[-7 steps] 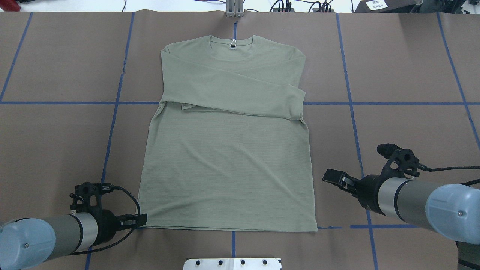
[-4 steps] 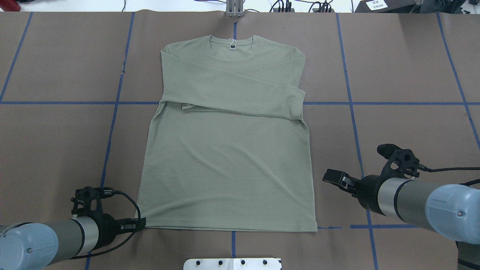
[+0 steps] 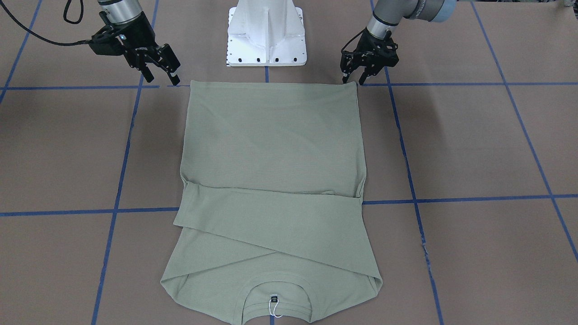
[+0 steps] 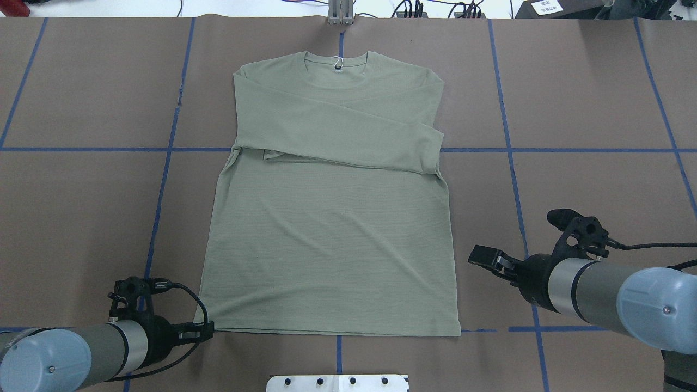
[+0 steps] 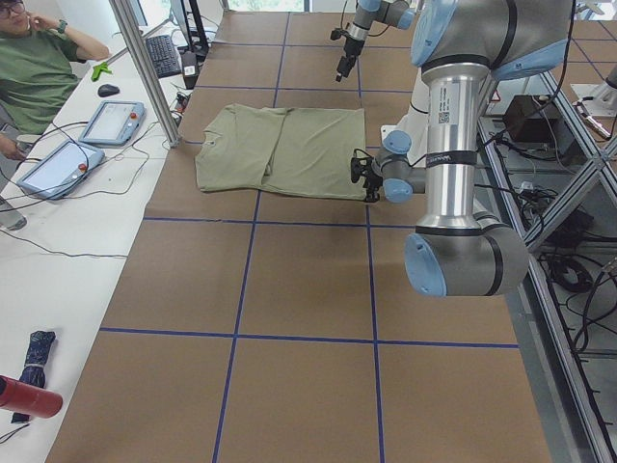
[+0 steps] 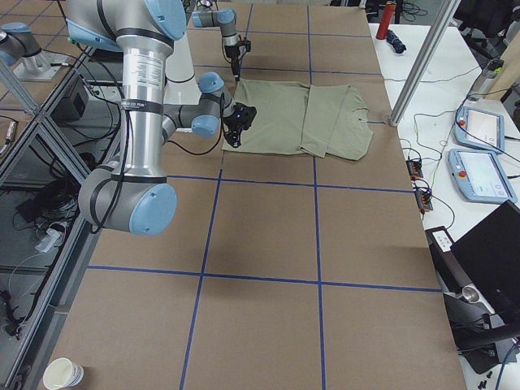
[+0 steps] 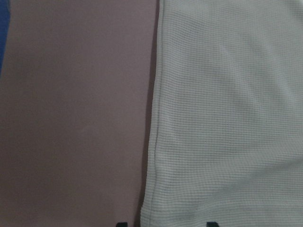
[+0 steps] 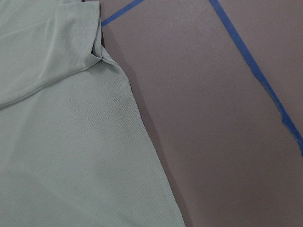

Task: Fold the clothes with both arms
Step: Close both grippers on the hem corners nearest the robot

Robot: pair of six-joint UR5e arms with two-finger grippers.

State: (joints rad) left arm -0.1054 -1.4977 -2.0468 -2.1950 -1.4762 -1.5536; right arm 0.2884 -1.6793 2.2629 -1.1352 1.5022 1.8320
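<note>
The pale green long-sleeved shirt [image 4: 332, 234] lies flat on the brown table, collar at the far side, both sleeves folded across its chest [image 3: 271, 225]. My left gripper [image 4: 208, 330] is low at the hem's left corner. It is open, and in the left wrist view its fingertips [image 7: 211, 223] stand either side of that corner of the shirt [image 7: 227, 118]. My right gripper [image 3: 161, 77] hangs open above the table just outside the hem's right corner, holding nothing. The right wrist view shows the shirt's side edge [image 8: 61, 142] and bare table.
The white pedestal base [image 3: 266, 36] stands just behind the hem. Blue tape lines [image 4: 506, 149] cross the brown table cover. A metal post [image 4: 341, 13] rises at the far edge by the collar. A seated person [image 5: 39, 72] and tablets [image 5: 111, 121] are at a side bench.
My left gripper has drawn back toward the robot along the shirt's left edge and now sits at the hem corner. The right arm and the shirt have not moved.
</note>
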